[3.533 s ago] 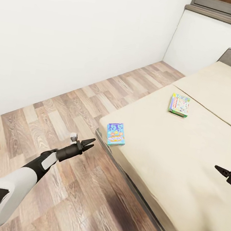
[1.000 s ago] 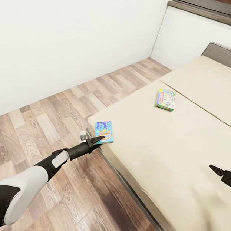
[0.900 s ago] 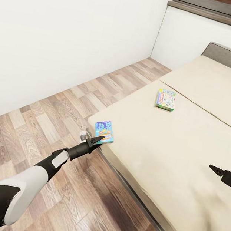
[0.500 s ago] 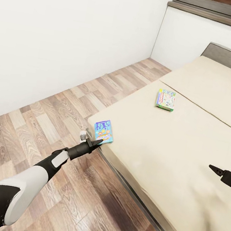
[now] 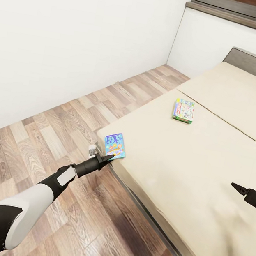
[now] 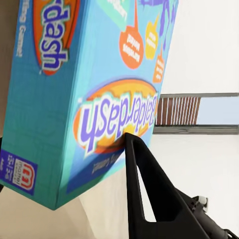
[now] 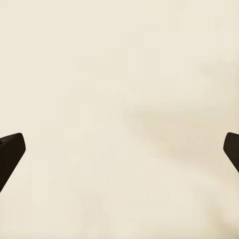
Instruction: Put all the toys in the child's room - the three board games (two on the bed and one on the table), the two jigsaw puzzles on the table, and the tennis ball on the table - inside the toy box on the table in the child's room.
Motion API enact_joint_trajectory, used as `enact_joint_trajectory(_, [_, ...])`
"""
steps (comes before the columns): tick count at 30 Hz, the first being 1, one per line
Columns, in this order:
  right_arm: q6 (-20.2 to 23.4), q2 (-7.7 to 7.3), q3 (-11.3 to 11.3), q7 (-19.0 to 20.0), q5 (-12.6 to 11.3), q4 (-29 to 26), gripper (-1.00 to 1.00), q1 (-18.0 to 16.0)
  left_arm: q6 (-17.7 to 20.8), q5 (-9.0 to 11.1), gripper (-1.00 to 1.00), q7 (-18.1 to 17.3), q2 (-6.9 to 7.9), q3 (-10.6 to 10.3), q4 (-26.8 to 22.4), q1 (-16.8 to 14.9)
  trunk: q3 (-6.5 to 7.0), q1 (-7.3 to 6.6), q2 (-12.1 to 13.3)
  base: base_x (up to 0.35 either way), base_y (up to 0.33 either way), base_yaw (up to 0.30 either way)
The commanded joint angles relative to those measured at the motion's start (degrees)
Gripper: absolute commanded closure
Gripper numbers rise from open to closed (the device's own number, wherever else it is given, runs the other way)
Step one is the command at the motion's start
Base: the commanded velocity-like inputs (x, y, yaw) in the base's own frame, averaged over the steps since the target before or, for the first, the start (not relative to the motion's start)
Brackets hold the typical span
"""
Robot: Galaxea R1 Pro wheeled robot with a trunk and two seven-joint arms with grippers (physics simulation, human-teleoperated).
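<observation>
Bed (image 5: 203, 174) lies ahead of me and to my right, its beige mattress wide and bare but for two board games. My left gripper (image 5: 107, 158) reaches out low at the near corner of the mattress, its tips right at the edge of the blue board game (image 5: 115, 145) that lies flat there. In my left wrist view that blue board game (image 6: 84, 84) looms very close, with orange and purple lettering on its lid, and one dark finger (image 6: 149, 199) of mine points up against its lower edge; only a dark sliver of the other finger shows at the left edge of the picture, so I cannot tell how wide those jaws stand or whether they have any hold on the box. From the head view the tips look drawn to a narrow point, but that is too small to settle it.

The green board game (image 5: 184, 110) lies flat farther off, well beyond my left gripper and toward the grey headboard (image 5: 255, 66), well apart from the blue one.

My right gripper (image 5: 238, 188) hangs over the mattress, far to the right of the left one, with nothing near it. In my right wrist view its two dark fingertips (image 7: 11, 154) sit at the opposite edges of the picture, spread wide, with only plain beige bedding (image 7: 119, 99) between them, so it is fully parted and holds nothing.

Wood-plank floor (image 5: 60, 133) runs to the left of my left arm (image 5: 28, 203), up to the white wall (image 5: 77, 32), and a dark-framed window (image 5: 236, 4) sits above the head of the bed.
</observation>
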Motion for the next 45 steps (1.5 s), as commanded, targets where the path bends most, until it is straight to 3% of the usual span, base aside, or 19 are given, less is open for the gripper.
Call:
enact_joint_trajectory(1, [0.29, 0.0, -0.08, 0.34, 0.16, -0.02, -1.0, -0.05, -0.27, -0.69, 1.0, 0.2, -0.49, -0.15, 0.15, -0.01, -0.04, 0.14, -0.01, 0.0, 0.0, 0.0])
enact_joint_trajectory(31, [0.29, 0.04, 0.02, 0.34, 0.16, -0.02, -1.0, -0.03, -0.58, -0.76, 1.0, -0.17, -0.63, -0.33, -0.65, 0.31, -0.04, 0.14, -0.01, 0.0, 0.0, 0.0])
enact_joint_trajectory(45, [0.29, 0.16, 0.24, 0.29, 0.1, -0.02, -1.0, 0.15, -1.02, -1.18, 1.0, -0.46, -2.14, -0.52, -2.31, 0.62, -0.04, 0.14, -0.01, 0.0, 0.0, 0.0])
